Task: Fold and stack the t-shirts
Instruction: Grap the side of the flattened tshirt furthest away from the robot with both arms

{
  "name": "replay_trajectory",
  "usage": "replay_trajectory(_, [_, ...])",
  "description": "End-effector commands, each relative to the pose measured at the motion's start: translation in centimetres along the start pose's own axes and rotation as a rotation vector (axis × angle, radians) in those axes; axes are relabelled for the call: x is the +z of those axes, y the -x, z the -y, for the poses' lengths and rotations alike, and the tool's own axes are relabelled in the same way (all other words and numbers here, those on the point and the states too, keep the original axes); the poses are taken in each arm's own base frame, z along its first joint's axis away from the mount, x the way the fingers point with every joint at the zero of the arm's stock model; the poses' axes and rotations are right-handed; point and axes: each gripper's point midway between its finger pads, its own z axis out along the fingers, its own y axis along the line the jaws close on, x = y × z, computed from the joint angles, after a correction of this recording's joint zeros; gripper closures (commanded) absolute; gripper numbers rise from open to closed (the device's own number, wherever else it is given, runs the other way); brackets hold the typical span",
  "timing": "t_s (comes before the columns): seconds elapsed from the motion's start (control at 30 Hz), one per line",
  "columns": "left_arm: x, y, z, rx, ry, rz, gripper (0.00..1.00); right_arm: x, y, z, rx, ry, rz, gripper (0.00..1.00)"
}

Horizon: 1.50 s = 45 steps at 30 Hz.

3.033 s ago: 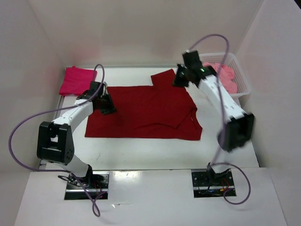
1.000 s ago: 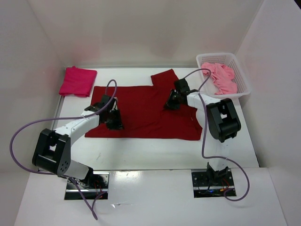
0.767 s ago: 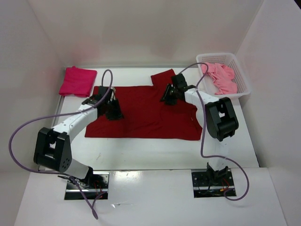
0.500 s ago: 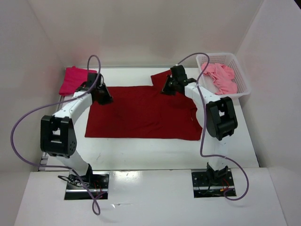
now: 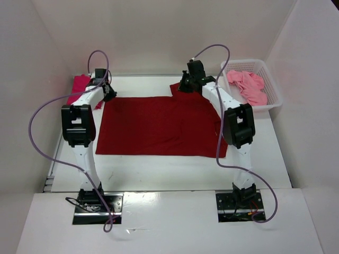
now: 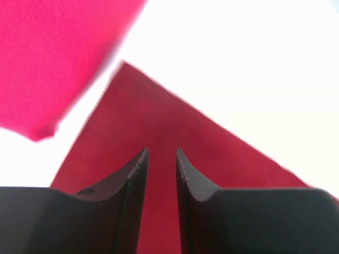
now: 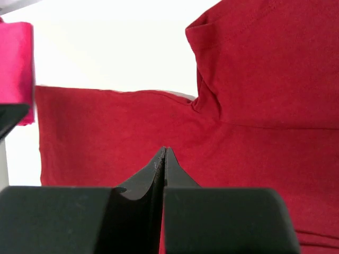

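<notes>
No writing, label, brand mark or number can be read in any view. The dark red shirt (image 5: 159, 127) and the basket (image 5: 267, 107) show only plain, unmarked surfaces.

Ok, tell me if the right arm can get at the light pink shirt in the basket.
Probably yes: the light pink shirt lies uncovered in the open basket, just beside the right arm, with nothing between. Its fingers are shut and would need opening first.
</notes>
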Motion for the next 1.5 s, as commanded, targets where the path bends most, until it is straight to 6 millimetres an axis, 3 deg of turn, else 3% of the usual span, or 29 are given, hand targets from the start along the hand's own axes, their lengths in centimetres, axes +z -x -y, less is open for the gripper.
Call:
replay_trajectory(0.0, [2.2,2.9,-1.0,-0.015,0.073,0.077,0.65,0.3,1.5,-0.1,-0.028,0.001,0.016,1.00])
replay_trajectory(0.1, [3.5,3.4,-2.0,-0.012,0.116,0.086,0.57,0.4,1.7,-0.4,-0.038,0.013,0.012,1.00])
replay_trajectory(0.13, [3.7,4.1,-2.5,-0.009,0.127,0.099,0.55,0.7,1.3,-0.2,-0.046,0.016,-0.001,1.00])
replay_trajectory(0.17, [3.6,5.3,-1.8,-0.015,0.111,0.124,0.53,0.7,1.6,0.3,-0.040,0.010,0.004,1.00])
replay_trajectory(0.23, [4.6,5.6,-2.6,0.009,0.143,0.120,0.52,0.5,1.8,0.4,-0.033,0.028,-0.007,1.00])
replay_trajectory(0.27, [5.5,4.9,-3.0,0.025,0.160,0.091,0.52,0.5,2.1,0.9,-0.027,0.022,-0.001,1.00])
replay_trajectory(0.3, [5.4,6.2,-2.4,0.028,0.155,0.121,0.52,0.7,2.0,0.8,-0.027,0.031,-0.007,1.00])
replay_trajectory(0.33, [5.7,6.4,-2.4,0.037,0.157,0.119,0.52,0.7,2.4,1.3,-0.021,0.025,-0.002,0.99])
replay_trajectory(0.37, [6.4,5.6,-2.8,0.054,0.172,0.093,0.52,0.6,2.4,1.2,-0.012,0.025,-0.002,0.99])
replay_trajectory(0.53, [6.5,5.9,-2.6,0.063,0.168,0.099,0.56,0.3,3.3,1.1,-0.010,0.038,0.012,0.99])
replay_trajectory(0.6, [6.9,4.8,-3.0,0.069,0.172,0.071,0.57,0.1,4.0,1.2,-0.007,0.038,0.027,0.97])
replay_trajectory(0.83, [6.3,3.1,-3.2,0.067,0.130,0.057,0.56,0.4,3.4,1.5,-0.003,0.036,0.005,0.97])
replay_trajectory(0.87, [6.6,2.1,-3.3,0.069,0.116,0.030,0.54,0.4,3.4,1.5,-0.003,0.036,0.005,0.97])
replay_trajectory(0.97, [7.5,1.4,-3.6,0.071,0.122,0.019,0.53,0.7,2.6,2.0,0.001,0.025,-0.013,0.97])
replay_trajectory(1.2, [7.7,2.0,-2.3,0.073,0.094,0.037,0.53,1.2,2.6,2.2,0.001,0.024,-0.014,0.92])
replay_trajectory(1.33, [7.5,1.8,-1.7,0.080,0.083,0.042,0.69,3.0,3.3,3.3,0.001,-0.012,-0.015,0.74])
replay_trajectory(1.37, [6.9,2.6,-1.3,0.076,0.071,0.063,0.76,3.0,5.1,2.7,-0.006,-0.015,0.033,0.68])
replay_trajectory(1.4, [6.7,2.6,-1.4,0.085,0.072,0.062,0.79,4.5,4.5,3.7,-0.002,-0.041,0.023,0.66])
replay_trajectory(1.43, [6.7,2.7,-1.5,0.085,0.080,0.066,0.81,4.9,5.2,4.6,0.004,-0.062,0.039,0.65])
replay_trajectory(1.47, [6.4,2.6,-1.6,0.086,0.081,0.063,0.84,4.4,7.3,3.5,-0.002,-0.051,0.087,0.64])
